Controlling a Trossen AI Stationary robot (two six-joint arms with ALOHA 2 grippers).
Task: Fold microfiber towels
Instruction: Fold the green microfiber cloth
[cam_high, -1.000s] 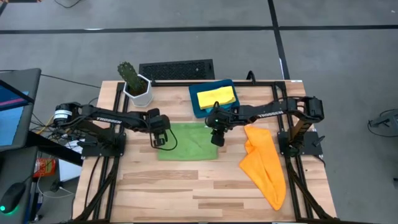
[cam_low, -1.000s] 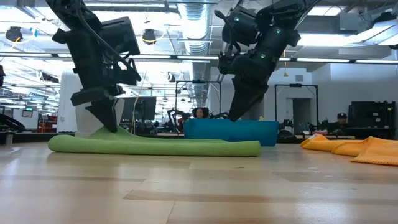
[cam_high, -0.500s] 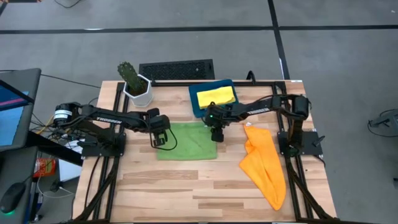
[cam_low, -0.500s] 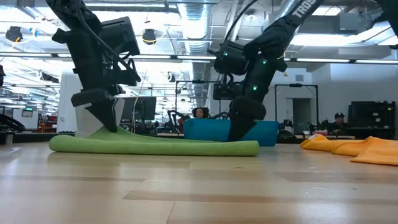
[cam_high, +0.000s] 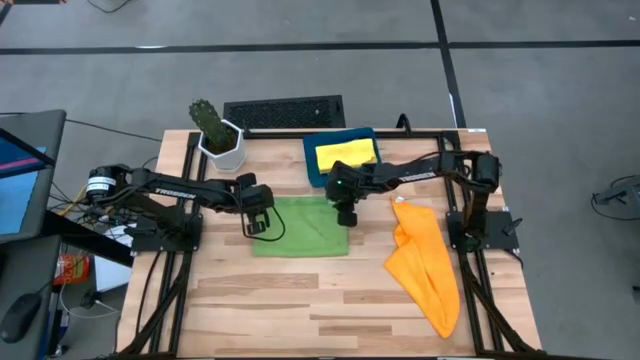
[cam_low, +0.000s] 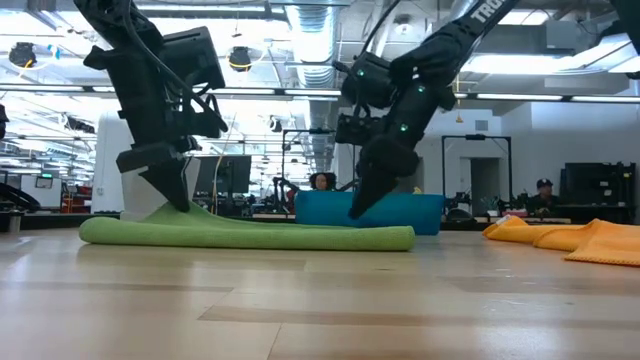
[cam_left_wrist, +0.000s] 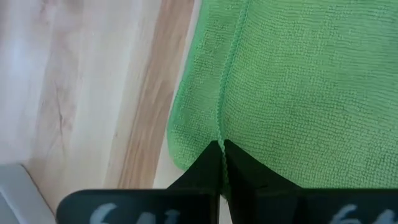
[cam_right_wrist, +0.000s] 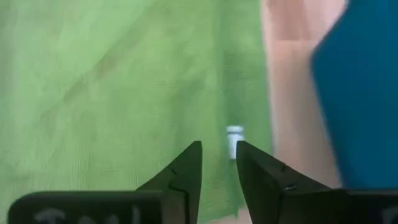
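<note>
A green microfiber towel (cam_high: 300, 228) lies flat in the middle of the table. My left gripper (cam_high: 258, 224) is shut on its left edge. My right gripper (cam_high: 345, 214) hovers just over the towel's far right corner with its fingers a little apart; in the right wrist view a small white tag (cam_right_wrist: 234, 140) shows between them. An orange towel (cam_high: 424, 265) lies crumpled at the right. A yellow towel (cam_high: 347, 153) rests folded on the dark-blue tray (cam_high: 318, 170) at the back. My left gripper pinches the green towel's left edge (cam_left_wrist: 219, 134) between its two shut fingers, where a stitched hem runs away from the fingertips. The fingers slant down from the table's left side. In the low view the cloth rises a little (cam_low: 172, 212) at the fingers; the rest lies on the table.
A potted cactus in a white pot (cam_high: 219, 136) stands at the back left, and a black grille (cam_high: 284, 112) lies behind the table's far edge. Bare wood spreads along the near half of the table (cam_high: 300, 300). People show in the room beyond.
My right gripper has come down toward the green towel's far right corner, shifted a little toward the table's left, and rolled about its own axis. The left gripper has kept its hold, and the towel has stayed put.
</note>
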